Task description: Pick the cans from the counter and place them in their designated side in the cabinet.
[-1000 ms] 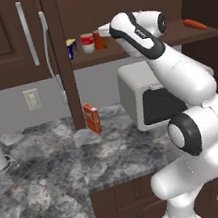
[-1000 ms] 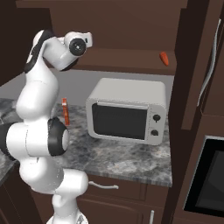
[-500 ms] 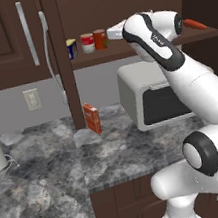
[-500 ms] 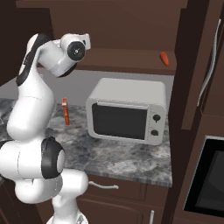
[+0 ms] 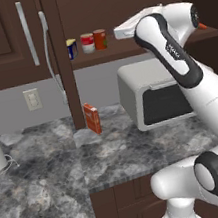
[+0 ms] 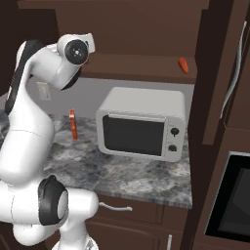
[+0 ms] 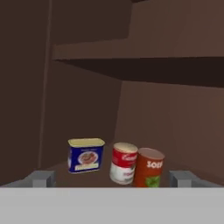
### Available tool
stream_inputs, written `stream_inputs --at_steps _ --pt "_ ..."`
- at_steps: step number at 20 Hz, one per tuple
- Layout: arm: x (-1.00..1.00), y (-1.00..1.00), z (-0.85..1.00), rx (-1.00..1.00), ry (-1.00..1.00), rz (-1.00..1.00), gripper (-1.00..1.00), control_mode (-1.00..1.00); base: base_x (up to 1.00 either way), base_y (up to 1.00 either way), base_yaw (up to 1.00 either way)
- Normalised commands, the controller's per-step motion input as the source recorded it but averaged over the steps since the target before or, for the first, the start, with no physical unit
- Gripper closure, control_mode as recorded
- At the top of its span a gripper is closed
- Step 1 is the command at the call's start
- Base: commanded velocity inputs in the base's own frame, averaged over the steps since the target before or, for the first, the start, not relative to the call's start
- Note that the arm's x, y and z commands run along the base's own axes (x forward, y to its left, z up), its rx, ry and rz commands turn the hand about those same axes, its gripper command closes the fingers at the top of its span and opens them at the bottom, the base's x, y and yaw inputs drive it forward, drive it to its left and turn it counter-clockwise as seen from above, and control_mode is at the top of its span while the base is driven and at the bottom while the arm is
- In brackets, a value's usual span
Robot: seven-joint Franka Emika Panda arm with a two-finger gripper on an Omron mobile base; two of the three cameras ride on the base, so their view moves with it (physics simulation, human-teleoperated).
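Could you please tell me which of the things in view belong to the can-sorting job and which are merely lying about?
Part of the job:
red can with cream-white band
orange-red can
cabinet shelf
counter
gripper, open

Just lying about:
blue-and-yellow container
flat orange-red box
microwave
carrot

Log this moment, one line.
gripper: open, empty | both cans: upright on cabinet shelf, beside blue-and-yellow container

We see a white microwave (image 6: 141, 128), a flat orange-red box (image 5: 92, 118) standing upright left of it, and a blue-and-yellow container (image 7: 85, 155).
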Motion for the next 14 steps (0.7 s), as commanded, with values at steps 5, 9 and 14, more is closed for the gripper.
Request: stream_inputs --at_steps 5,9,14 --pt "-0.73 -0.07 0.16 -0.05 0.0 0.03 -1.0 -1.0 0.0 0.0 0.0" --pt "-0.81 -0.14 0.01 -0.02 -0.04 0.03 -1.0 -1.0 0.0 0.0 0.0" --pt "-0.85 -0.13 0.0 -0.01 -0.09 0.03 -1.0 -1.0 0.0 0.0 0.0"
